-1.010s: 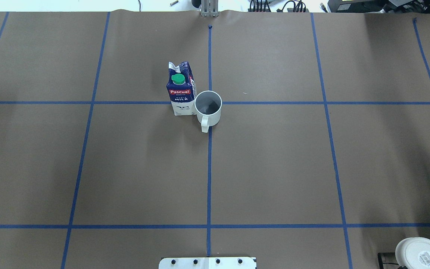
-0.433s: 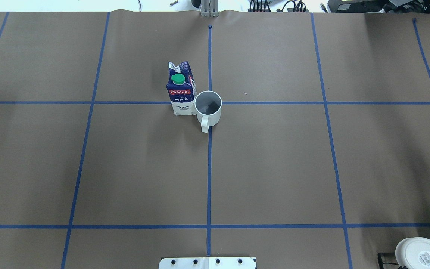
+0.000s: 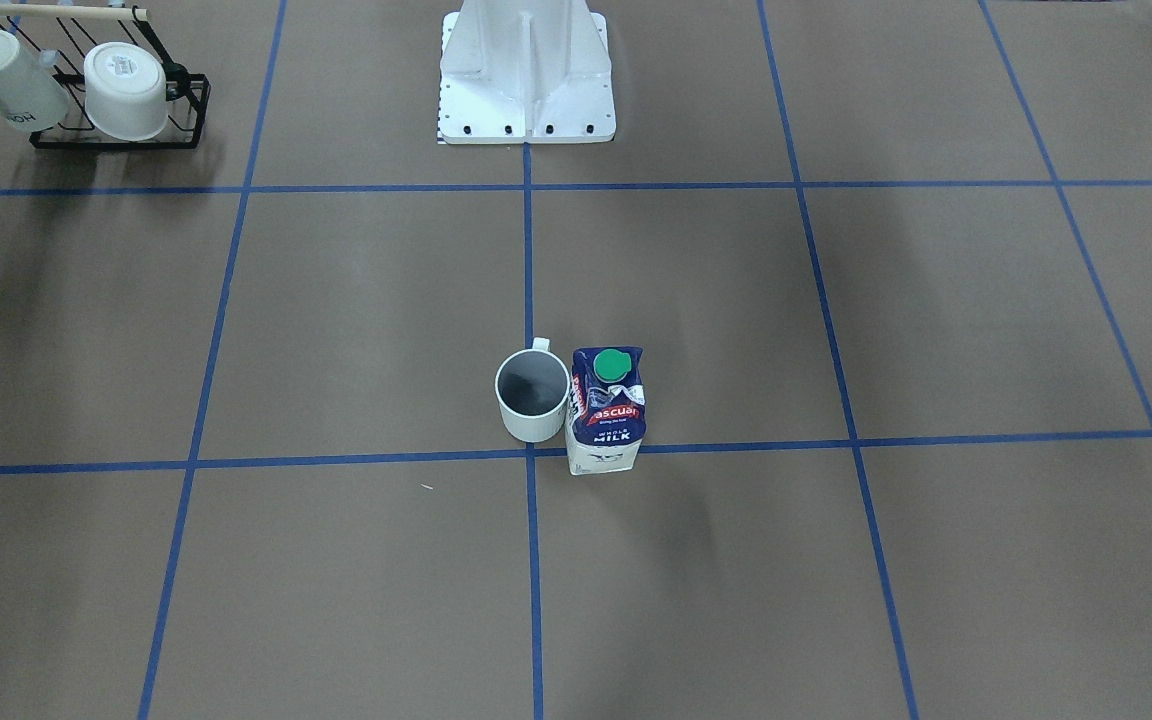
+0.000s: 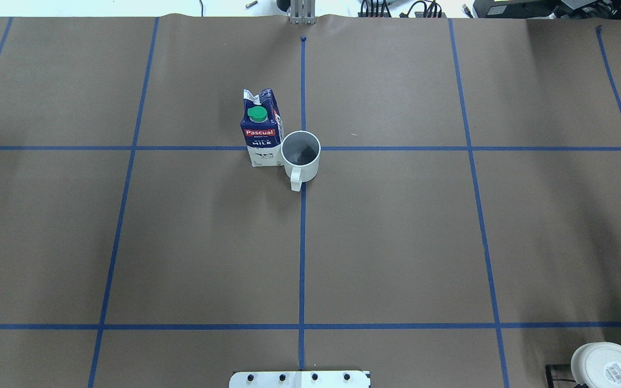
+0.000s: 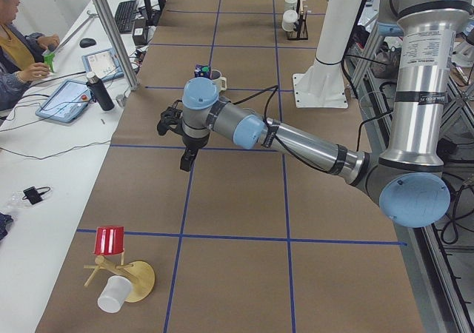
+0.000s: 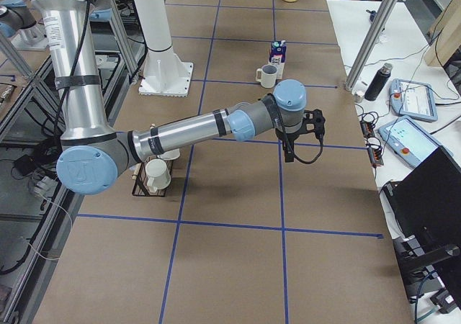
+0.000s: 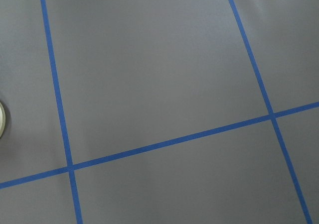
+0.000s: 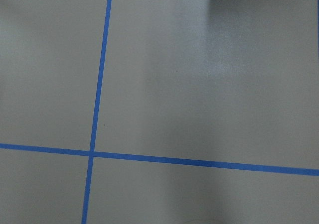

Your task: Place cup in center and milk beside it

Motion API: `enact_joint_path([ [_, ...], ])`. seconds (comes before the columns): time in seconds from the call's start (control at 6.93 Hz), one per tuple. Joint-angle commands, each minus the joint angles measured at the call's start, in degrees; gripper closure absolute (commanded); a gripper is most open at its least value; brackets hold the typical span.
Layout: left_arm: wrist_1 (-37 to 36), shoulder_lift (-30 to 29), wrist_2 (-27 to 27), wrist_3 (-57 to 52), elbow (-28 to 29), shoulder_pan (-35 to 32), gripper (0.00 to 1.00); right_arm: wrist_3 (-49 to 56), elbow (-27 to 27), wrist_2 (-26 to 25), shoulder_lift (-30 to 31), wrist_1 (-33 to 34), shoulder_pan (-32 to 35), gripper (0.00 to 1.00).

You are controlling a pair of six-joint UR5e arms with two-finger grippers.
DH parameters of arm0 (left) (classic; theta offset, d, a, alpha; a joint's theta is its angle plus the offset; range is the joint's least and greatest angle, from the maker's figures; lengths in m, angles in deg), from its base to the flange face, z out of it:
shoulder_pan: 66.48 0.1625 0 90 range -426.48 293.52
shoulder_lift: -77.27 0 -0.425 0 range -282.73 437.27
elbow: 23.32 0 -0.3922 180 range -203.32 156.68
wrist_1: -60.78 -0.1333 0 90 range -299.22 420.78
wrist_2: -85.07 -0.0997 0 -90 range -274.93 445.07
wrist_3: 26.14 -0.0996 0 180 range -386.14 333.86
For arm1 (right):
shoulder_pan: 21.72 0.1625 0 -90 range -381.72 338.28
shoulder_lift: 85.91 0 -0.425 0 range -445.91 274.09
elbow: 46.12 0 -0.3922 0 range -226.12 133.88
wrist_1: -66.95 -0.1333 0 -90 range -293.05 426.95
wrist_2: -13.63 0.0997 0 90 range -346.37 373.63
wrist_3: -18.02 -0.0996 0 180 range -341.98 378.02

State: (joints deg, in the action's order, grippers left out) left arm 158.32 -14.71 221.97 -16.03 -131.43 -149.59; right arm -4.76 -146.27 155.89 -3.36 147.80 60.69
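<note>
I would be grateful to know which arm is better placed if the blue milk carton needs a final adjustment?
Left, probably: the dark-blue and white milk carton stands on the robot's left of the white cylindrical mug, so the left tool could reach it without crossing the mug.

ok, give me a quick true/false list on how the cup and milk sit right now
1. The cup stands upright on the crossing of the blue tape lines. True.
2. The milk lies tipped on its side. False: it stands upright with its cap on top.
3. The milk is on the cup's side toward the robot's left. True.
4. Cup and milk stand a full grid cell apart. False: they are right next to each other, touching or nearly so.
5. The cup's handle points away from the robot's base. False: it points toward the base.
</note>
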Motion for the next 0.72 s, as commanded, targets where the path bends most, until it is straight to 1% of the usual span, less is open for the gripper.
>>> enact_joint_path([
  [0.0, 0.02, -0.13, -0.05, -0.09, 0.53, 0.14, 0.01, -0.06, -0.39, 0.03, 0.24, 0.0, 0.03, 0.0],
  [0.58, -0.15, -1.45, 0.04, 0.0, 0.36, 0.14, 0.01, -0.06, 0.3, -0.14, 0.15, -0.08, -0.06, 0.0],
])
